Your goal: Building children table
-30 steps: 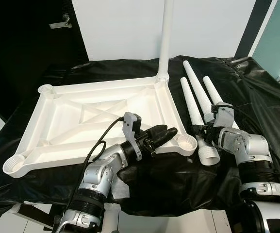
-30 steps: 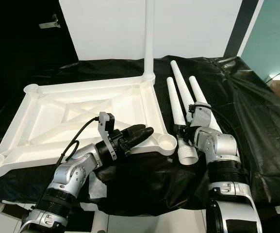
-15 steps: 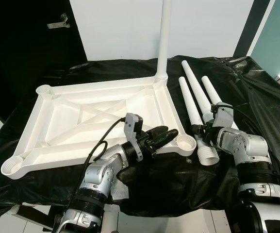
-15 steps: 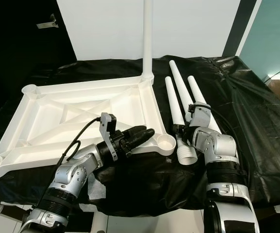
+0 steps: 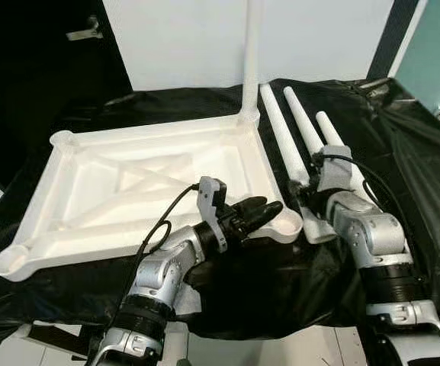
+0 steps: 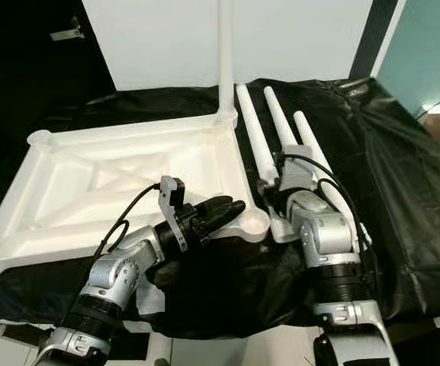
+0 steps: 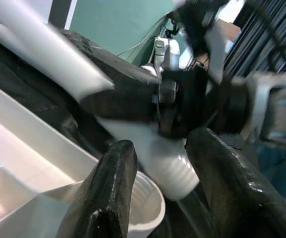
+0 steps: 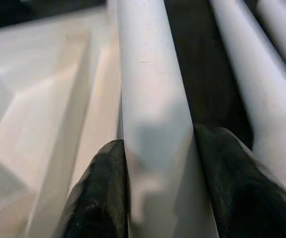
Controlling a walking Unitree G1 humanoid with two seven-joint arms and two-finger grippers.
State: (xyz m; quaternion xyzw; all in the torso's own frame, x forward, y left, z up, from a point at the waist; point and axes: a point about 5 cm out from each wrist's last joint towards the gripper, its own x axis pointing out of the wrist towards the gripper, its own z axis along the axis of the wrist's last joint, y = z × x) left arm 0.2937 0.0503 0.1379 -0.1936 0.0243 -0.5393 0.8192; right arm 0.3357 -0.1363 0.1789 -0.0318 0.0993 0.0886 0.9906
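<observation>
- One white tabletop (image 5: 128, 183), underside up, on the bench (image 5: 410, 160) under black sheeting; four corner sockets, cross-ribbed inside.
- One leg (image 5: 251, 61) stands upright in the socket at the tabletop's far right corner.
- Left gripper (image 5: 269, 210): jaws slightly apart, holding nothing, over the tabletop's near right corner socket (image 5: 287, 222).
- Two loose legs (image 5: 300, 122) lie side by side near the bench's right edge, just beside the tabletop.
- Right gripper (image 8: 162, 168): jaws clamped around a third loose leg (image 8: 152, 109), lifted off the bench, near its wide ribbed end.
- No readable writing or labels anywhere.
</observation>
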